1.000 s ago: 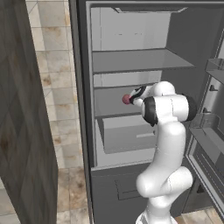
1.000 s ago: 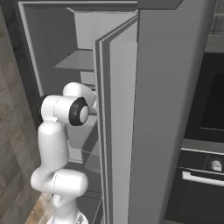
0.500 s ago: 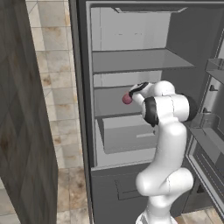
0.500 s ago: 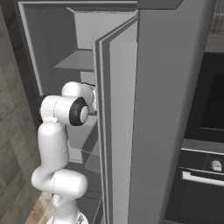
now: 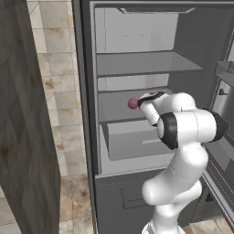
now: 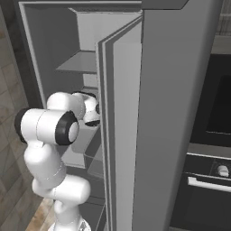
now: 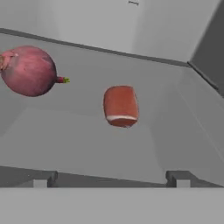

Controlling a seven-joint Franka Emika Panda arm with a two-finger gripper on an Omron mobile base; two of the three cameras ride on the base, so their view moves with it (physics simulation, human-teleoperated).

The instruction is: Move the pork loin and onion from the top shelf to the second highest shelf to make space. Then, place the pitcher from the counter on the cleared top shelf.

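The onion [image 7: 28, 71], a round dark red ball, lies on the second highest shelf [image 7: 87, 144] at the left of the hand view. The red-pink pork loin [image 7: 120, 106] sits on the same shelf, a little nearer and to the right. My gripper [image 7: 109, 180] is open, its fingertips [image 7: 41, 179] spread wide just short of both, with nothing between them. From the left base view the onion [image 5: 132, 103] rests on the second highest shelf [image 5: 114, 112], right in front of my gripper [image 5: 143, 101]. Above it is the top shelf [image 5: 146, 64].
A grey drawer box [image 5: 137, 141] sits directly under the shelf I reach into. The open fridge door [image 6: 171, 113] stands close on my right, with door bins [image 5: 225, 73] on its inside. An oven [image 6: 212, 135] is beyond it, and a dark panel [image 5: 23, 114] stands at my left.
The jaws have spread wide and the onion now lies free on the second highest shelf. The hand has drawn back slightly from it.
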